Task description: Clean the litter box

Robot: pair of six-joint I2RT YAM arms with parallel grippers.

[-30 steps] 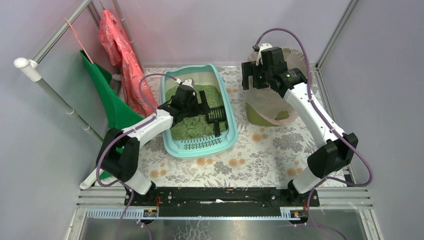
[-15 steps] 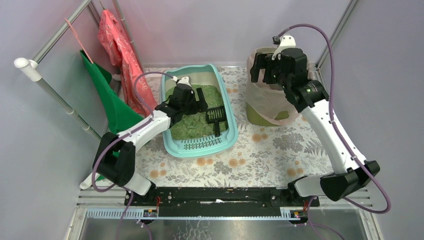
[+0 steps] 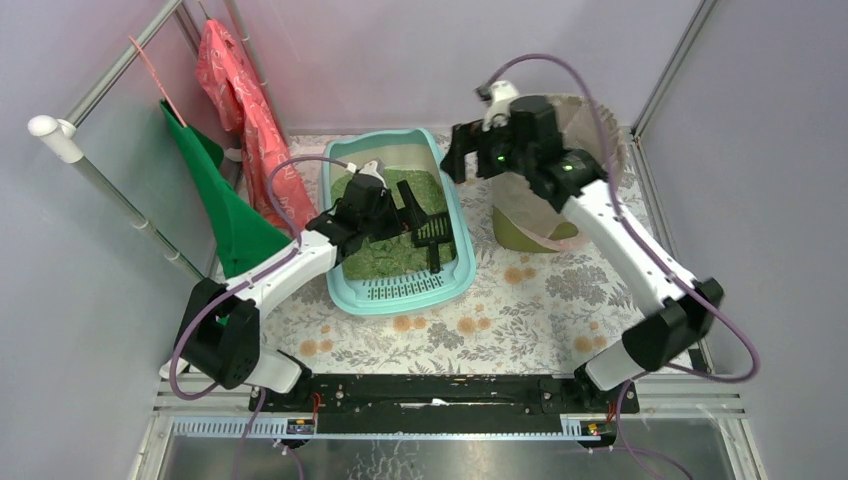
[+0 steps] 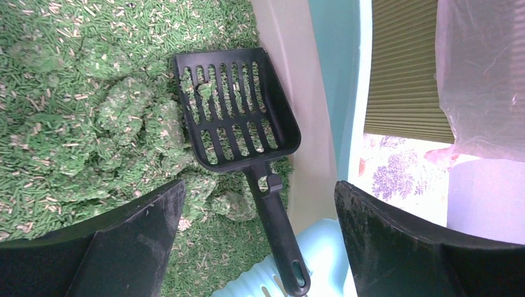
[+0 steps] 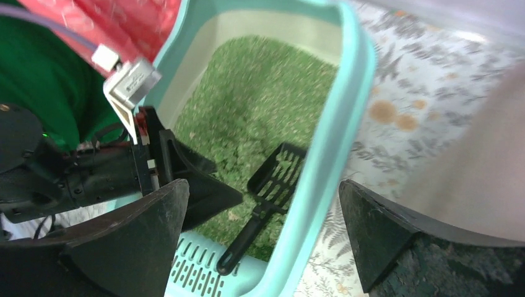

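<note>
Turquoise plastic, stiff-looking and wide-rimmed, for the litter box (image 3: 400, 306): set on the flowered cloth (image 3: 520, 310) left of centre, slotted grille step toward the arm bases, olive bin (image 3: 525, 238) with its beige bag just beside it on the right. Filled with green granules (image 4: 93, 93), clumped in places, so probably too heavy and too broad for one pair of jaws to lift; better kept where it lies and worked from above. Likely rigid enough at the rim to be steadied, though smooth and apt to slide on the cloth. Holding a black slotted scoop (image 4: 238, 111), head flat on the granules near the right wall, handle running back onto the grille step. Judged light, hard and thin; narrow handle the natural place to take hold, pinched mid-length across its sides, clear of the hanging hole at the end. Expect some slip of smooth plastic on the pads and some drag once dug into clumps. Over the granules left of the scoop, the left gripper (image 3: 395, 205), jaws spread wide, nothing between them. Higher up, between box and bin and tilted toward the box, the right gripper (image 3: 468, 155), likewise wide apart and empty. Loose granules bound to scatter if tipped fast; keep the scoop level toward the bin.
</note>
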